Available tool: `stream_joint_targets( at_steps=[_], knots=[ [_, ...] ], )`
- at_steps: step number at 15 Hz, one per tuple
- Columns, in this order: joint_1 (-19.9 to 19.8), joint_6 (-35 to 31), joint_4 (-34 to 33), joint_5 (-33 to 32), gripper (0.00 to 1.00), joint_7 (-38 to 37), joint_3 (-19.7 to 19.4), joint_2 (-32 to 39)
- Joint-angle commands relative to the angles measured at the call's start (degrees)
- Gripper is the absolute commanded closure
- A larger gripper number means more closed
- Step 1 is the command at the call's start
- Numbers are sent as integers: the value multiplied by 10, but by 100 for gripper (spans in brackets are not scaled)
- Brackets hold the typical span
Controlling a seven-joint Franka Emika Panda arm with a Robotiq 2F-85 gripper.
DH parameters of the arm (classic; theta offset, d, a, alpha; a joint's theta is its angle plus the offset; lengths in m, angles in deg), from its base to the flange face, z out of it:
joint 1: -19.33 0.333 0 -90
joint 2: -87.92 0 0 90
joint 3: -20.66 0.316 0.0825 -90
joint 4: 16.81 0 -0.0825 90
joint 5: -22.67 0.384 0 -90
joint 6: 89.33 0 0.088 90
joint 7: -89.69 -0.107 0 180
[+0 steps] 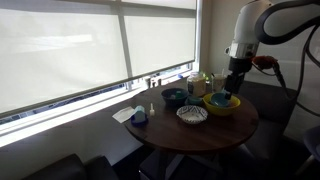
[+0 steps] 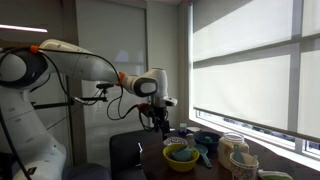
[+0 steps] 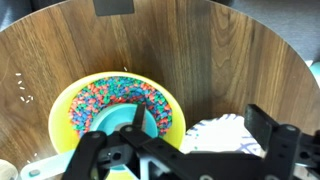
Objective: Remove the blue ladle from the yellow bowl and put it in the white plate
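Observation:
The yellow bowl [image 3: 62,112] has a heap of small many-coloured pieces inside and sits on the round wooden table [image 3: 200,50]. It shows in both exterior views [image 1: 221,104] [image 2: 181,155]. The light-blue ladle [image 3: 118,124] lies in the bowl. The white plate [image 3: 222,135] with its pattern of dark lines stands right beside the bowl and also shows in an exterior view [image 1: 192,114]. My gripper [image 3: 178,138] is open and empty. It hovers above the bowl's edge and the plate, a little above the bowl in the exterior views [image 1: 235,88] [image 2: 163,126].
A dark teal bowl [image 1: 174,96], a small dark-blue rounded object [image 1: 139,117] and a white paper sheet [image 1: 123,113] lie further along the table. Jars and containers [image 1: 200,82] stand at the window side. The table edge curves close behind the plate.

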Motion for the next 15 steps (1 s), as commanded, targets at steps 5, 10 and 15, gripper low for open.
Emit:
stream_joint_targets(
  at_steps=[5, 10, 15],
  knots=[
    [-18, 37, -4, 183, 0, 285, -184, -21],
    [-44, 24, -19, 259, 0, 323, -238, 11],
    [-62, 20, -12, 252, 0, 311, -228, 10]
  ],
)
